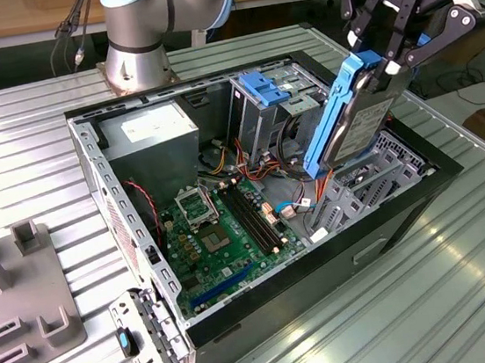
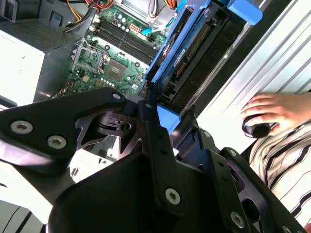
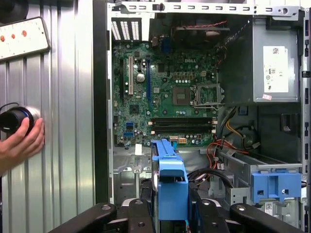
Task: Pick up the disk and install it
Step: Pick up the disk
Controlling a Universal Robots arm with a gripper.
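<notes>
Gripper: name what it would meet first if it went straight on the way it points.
Probably the grey drive cage below; the clamped disk would touch it before the gripper. Depth unclear.

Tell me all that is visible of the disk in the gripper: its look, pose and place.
The disk is a flat grey-metal rectangle with a blue plastic rail frame along its edges. The gripper is shut on its upper end, and it hangs steeply tilted over the open computer case, above the grey drive cage at the exterior view's right. Whether its lower end touches the cage cannot be told.
</notes>
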